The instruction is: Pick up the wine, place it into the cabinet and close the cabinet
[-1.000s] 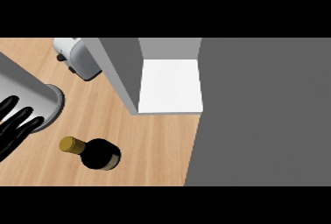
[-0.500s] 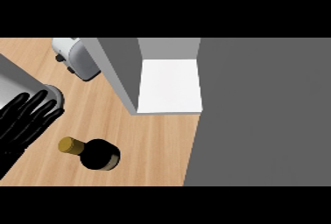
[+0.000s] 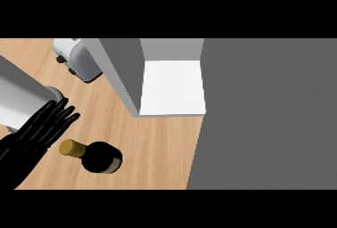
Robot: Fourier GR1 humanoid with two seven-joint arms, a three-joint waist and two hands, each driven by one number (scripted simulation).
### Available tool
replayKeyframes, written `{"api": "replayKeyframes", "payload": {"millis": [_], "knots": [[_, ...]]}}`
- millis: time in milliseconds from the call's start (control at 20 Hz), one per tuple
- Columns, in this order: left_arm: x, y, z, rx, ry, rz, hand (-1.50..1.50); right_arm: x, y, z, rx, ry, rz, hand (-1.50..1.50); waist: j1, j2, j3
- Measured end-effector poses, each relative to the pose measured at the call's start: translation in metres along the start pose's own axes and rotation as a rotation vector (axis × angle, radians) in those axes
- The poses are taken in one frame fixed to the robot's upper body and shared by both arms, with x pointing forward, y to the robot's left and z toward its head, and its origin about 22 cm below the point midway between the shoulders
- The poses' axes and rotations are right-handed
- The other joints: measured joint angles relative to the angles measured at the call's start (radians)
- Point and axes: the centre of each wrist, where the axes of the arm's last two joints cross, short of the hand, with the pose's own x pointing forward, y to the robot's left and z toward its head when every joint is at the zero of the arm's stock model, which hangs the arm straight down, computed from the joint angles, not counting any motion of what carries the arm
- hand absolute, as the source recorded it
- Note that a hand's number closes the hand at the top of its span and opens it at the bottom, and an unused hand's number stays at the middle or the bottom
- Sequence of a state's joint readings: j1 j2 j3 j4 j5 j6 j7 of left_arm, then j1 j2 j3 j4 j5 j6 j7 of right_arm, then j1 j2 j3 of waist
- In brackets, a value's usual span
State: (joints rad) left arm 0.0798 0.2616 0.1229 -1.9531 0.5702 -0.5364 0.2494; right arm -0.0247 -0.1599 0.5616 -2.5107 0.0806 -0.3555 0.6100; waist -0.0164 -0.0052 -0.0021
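Left hand (image 3: 38, 131) hovering at lower left, fingers straight and spread — touching nothing. Wine bottle (image 3: 95, 156) standing on the counter (image 3: 158, 147) just beside it, below the open cabinet (image 3: 172, 87).

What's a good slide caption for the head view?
Left hand open beside the wine bottle, open cabinet ahead.

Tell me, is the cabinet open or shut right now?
Open. The cabinet shows its bare white shelf, and no door covers it. The wine bottle stands outside on the counter.
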Motion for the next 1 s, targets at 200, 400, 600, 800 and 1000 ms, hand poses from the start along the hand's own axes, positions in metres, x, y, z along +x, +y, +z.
{"api": "replayKeyframes", "payload": {"millis": [200,400,600,800,1000], "knots": [[-0.021,0.013,0.009,0.028,0.007,-0.017,-1.50,0.001,0.004,0.000,0.012,0.000,-0.002,-1.50,-0.002,-0.001,0.000],[-0.039,0.021,0.016,0.045,0.018,-0.027,-1.50,0.001,0.002,0.000,0.000,0.004,0.019,-1.50,-0.002,-0.001,0.000],[-0.055,0.031,0.025,0.054,0.040,-0.032,-1.50,0.000,0.004,0.002,-0.001,0.010,0.016,-1.50,-0.003,-0.001,0.000],[-0.073,0.035,0.024,0.053,0.061,-0.038,-1.50,0.002,0.004,-0.001,0.001,-0.003,0.032,-1.50,-0.001,0.000,0.000],[-0.092,0.045,0.022,0.048,0.076,-0.036,-1.50,0.001,0.003,0.000,-0.008,-0.009,0.040,-1.50,-0.003,0.001,0.000]]}}
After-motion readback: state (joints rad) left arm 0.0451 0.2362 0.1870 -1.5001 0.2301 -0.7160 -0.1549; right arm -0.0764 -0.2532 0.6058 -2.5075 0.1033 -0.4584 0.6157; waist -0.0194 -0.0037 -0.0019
